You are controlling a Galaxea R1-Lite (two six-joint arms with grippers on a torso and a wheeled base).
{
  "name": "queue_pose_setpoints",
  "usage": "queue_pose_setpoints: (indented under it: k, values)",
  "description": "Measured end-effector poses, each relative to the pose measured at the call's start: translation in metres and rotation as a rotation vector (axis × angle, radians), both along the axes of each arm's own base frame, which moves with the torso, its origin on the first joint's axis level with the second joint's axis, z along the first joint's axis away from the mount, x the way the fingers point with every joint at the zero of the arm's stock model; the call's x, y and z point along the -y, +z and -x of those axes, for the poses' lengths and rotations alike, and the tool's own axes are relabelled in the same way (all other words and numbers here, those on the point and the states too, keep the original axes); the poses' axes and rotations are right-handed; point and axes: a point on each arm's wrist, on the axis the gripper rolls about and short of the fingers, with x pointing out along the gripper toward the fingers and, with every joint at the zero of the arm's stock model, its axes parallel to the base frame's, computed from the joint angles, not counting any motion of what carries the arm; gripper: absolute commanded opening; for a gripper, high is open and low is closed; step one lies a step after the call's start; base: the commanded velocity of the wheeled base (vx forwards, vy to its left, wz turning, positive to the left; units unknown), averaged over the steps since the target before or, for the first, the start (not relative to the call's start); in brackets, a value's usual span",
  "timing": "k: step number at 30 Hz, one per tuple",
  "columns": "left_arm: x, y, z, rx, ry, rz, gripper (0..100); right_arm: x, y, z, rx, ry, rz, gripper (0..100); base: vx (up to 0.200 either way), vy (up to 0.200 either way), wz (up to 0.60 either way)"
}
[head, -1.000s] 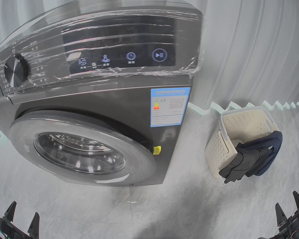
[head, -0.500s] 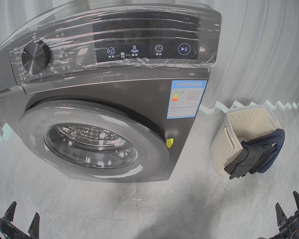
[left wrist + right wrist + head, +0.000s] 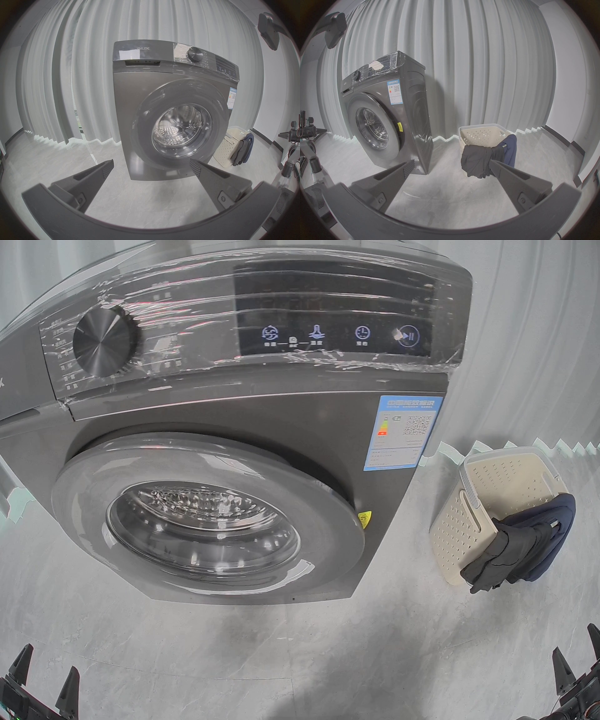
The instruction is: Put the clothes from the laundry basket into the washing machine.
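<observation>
My left jaws stand wide apart and empty, high above the floor in front of the washing machine, whose round door is shut. My right jaws are spread wide too, holding nothing. The laundry basket stands on the floor just beside the machine's right side, with dark clothes draped over its near rim.

Washing machine body: dark grey metal, smooth satin sheen. Control panel: glossy black, under wrinkled clear plastic film. Knob: brushed metal. Door: glossy grey ring, clear glass window; drum behind it bright shiny steel. Label: glossy paper sticker. Laundry basket: cream matt plastic, perforated. Clothes: soft matt dark cloth. Floor: smooth grey stone-look tile, faint sheen.
</observation>
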Motion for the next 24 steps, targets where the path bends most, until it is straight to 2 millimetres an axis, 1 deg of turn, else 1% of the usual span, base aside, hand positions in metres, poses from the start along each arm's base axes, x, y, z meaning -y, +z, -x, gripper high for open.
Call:
queue_pose_setpoints:
  k: [4,13,19,24]
  values:
    - [0.0000,0.0000,0.0000,0.000,0.000,-0.001,100,0.0000,0.0001,0.0000,0.001,0.000,0.000,100,0.000,0.200,0.00]
    - [0.0000,0.0000,0.0000,0.000,0.001,0.000,100,0.0000,0.0000,0.0000,0.000,-0.001,0.000,100,0.000,0.000,0.00]
    - [0.0000,0.0000,0.0000,0.000,0.002,0.000,100,0.0000,0.0000,0.0000,0.000,0.000,0.000,100,0.200,0.000,0.00]
    - [0.0000,0.0000,0.0000,0.000,0.002,0.000,100,0.0000,0.0000,0.0000,0.000,-0.001,0.000,100,0.000,0.000,0.00]
